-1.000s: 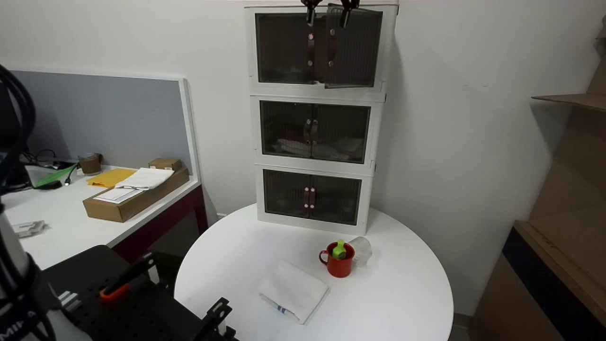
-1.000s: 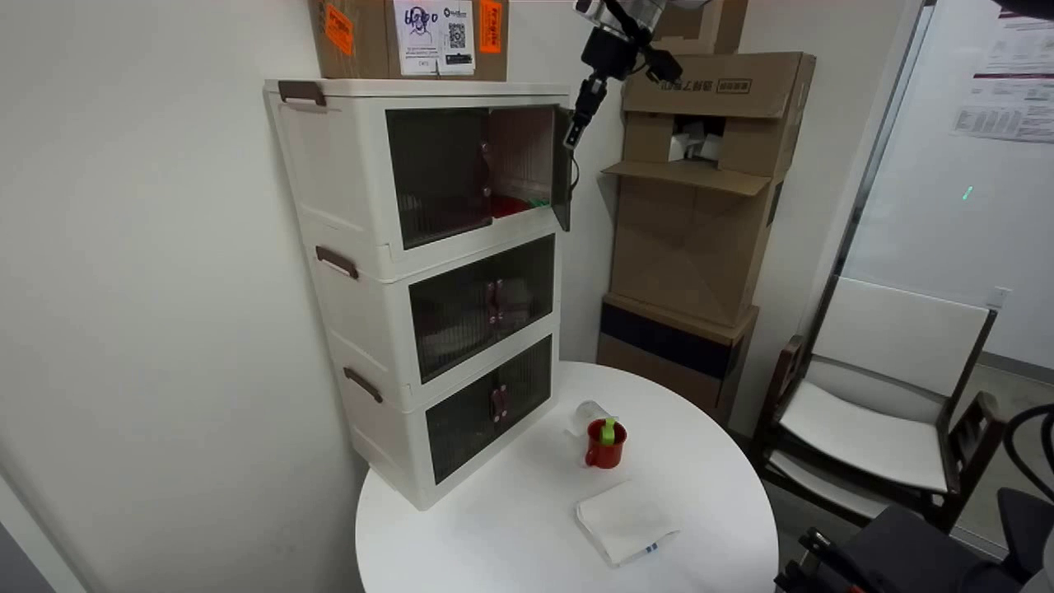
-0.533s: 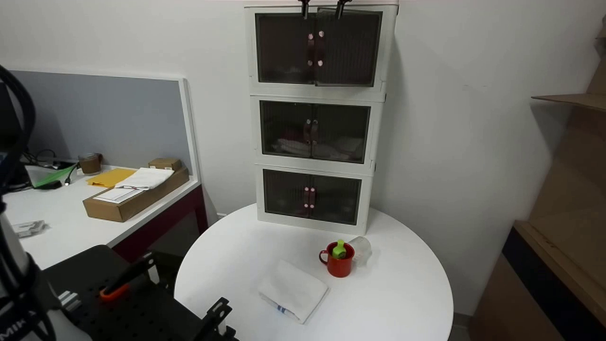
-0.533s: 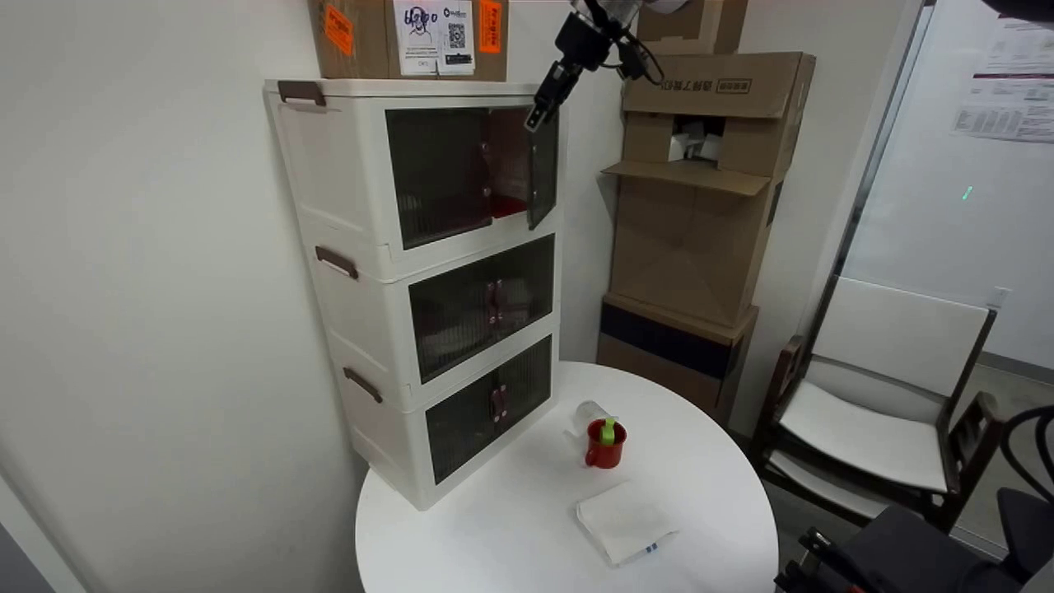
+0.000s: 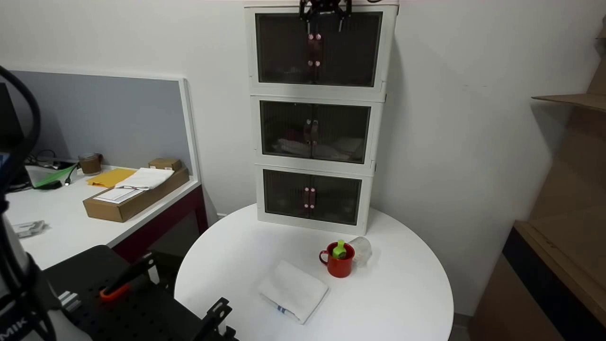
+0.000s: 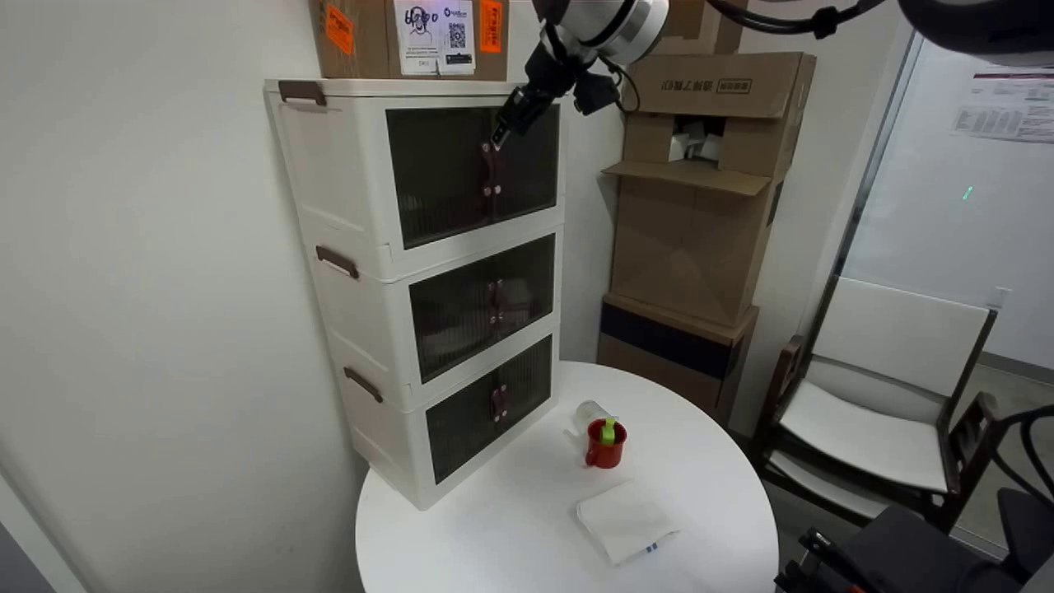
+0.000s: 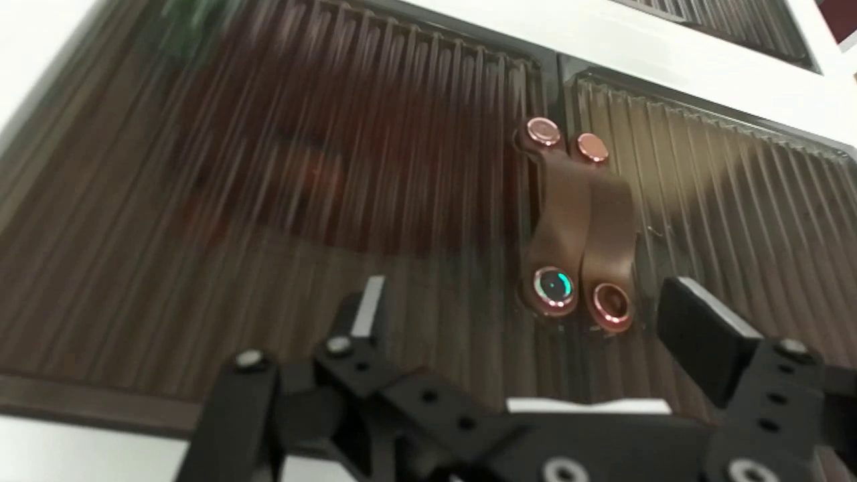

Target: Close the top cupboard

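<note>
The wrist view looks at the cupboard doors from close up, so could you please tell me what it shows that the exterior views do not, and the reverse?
Only the wrist view shows a blurred dark red shape and a green patch, apparently behind a ribbed door.

Only the exterior views show the red mug with a green item in it and the folded white cloth.

All share the top cupboard, its two doors, their paired brownish handles and the tool in front, seen open in the wrist view.

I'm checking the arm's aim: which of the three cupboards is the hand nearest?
The top cupboard: the hand hangs right at its front, while the middle cupboard and the bottom cupboard sit lower, farther from it.
</note>
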